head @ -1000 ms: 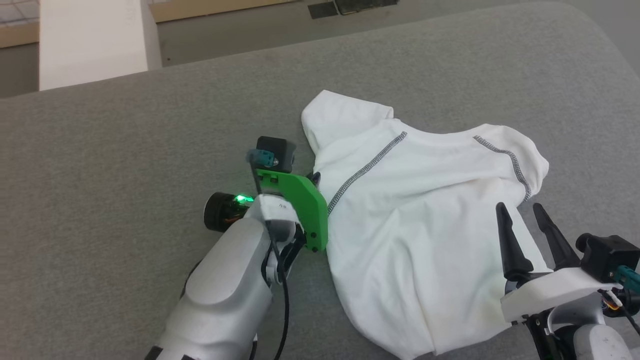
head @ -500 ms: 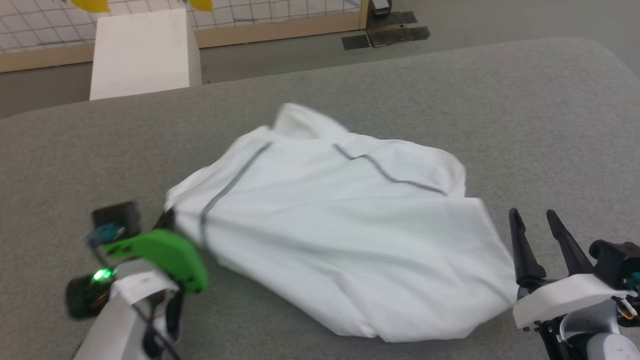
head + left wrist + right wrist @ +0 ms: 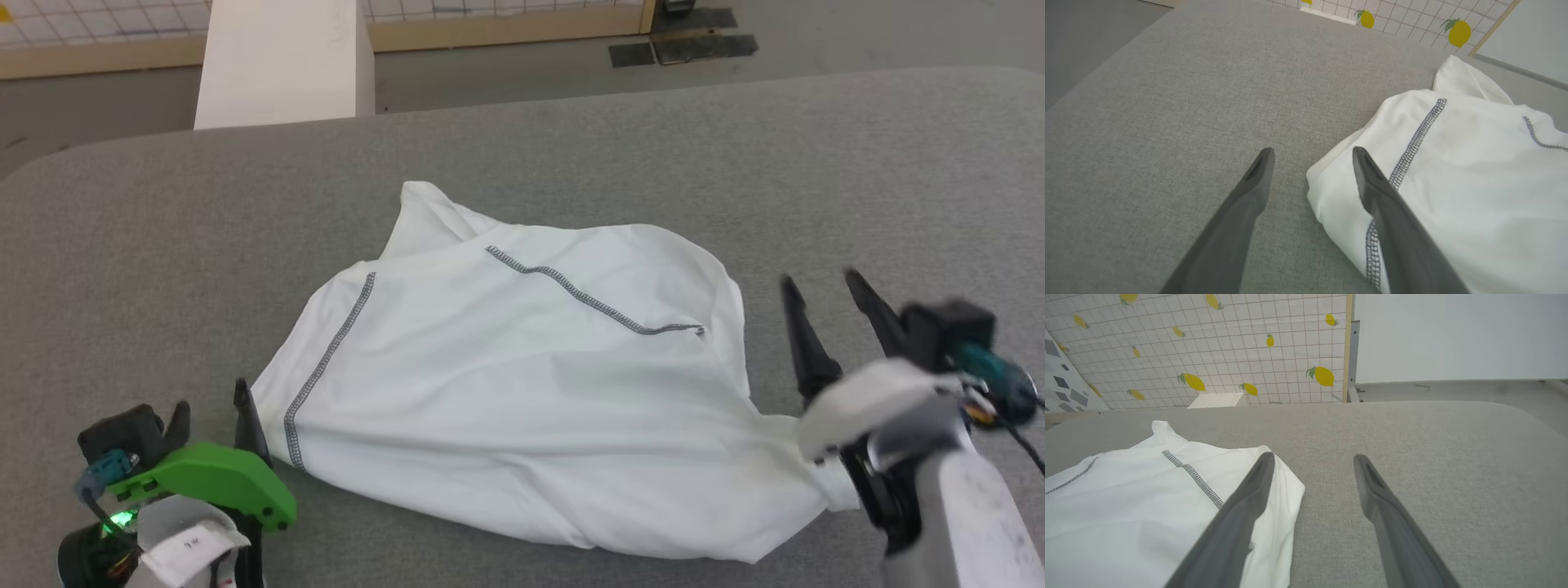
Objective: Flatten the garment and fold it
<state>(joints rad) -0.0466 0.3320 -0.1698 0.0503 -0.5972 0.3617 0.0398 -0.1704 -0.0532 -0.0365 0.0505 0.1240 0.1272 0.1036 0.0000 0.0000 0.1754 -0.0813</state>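
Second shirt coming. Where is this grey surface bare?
Bare surface: left of the T-shirt, the far strip between it and the white box, and far right corner. Crowded: the near edge, where the left end effector and right end effector flank the T-shirt.

light: bright, even | shadows: soft | blur: slight, head view lower right | wrist views: wide-angle distortion

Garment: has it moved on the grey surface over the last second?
Yes. The garment shifted toward the robot's left: its raised sleeve now lies just right of the white box; earlier it lay well to the right.
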